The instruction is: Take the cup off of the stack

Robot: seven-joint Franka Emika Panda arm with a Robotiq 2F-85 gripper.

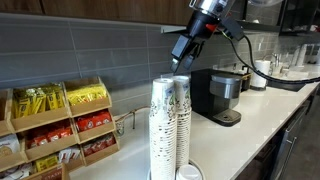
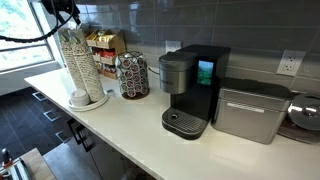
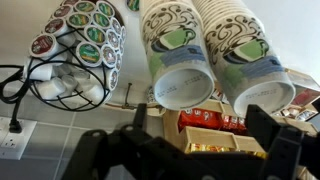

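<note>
Two tall stacks of patterned paper cups stand side by side on the white counter in both exterior views (image 1: 170, 125) (image 2: 75, 60). In the wrist view I look down on their upturned bottoms (image 3: 180, 85) (image 3: 256, 88). My gripper (image 1: 182, 52) hangs above the stacks, apart from them, and shows only partly in an exterior view (image 2: 65, 12). In the wrist view its two dark fingers are spread wide with nothing between them (image 3: 200, 130). It is open and empty.
A black coffee machine (image 1: 218, 95) (image 2: 190, 90) stands further along the counter. A wire pod carousel (image 2: 132, 75) (image 3: 75, 40) and a wooden snack box (image 1: 60, 125) (image 3: 215, 130) sit close to the stacks. A silver appliance (image 2: 250, 110) stands beyond the machine.
</note>
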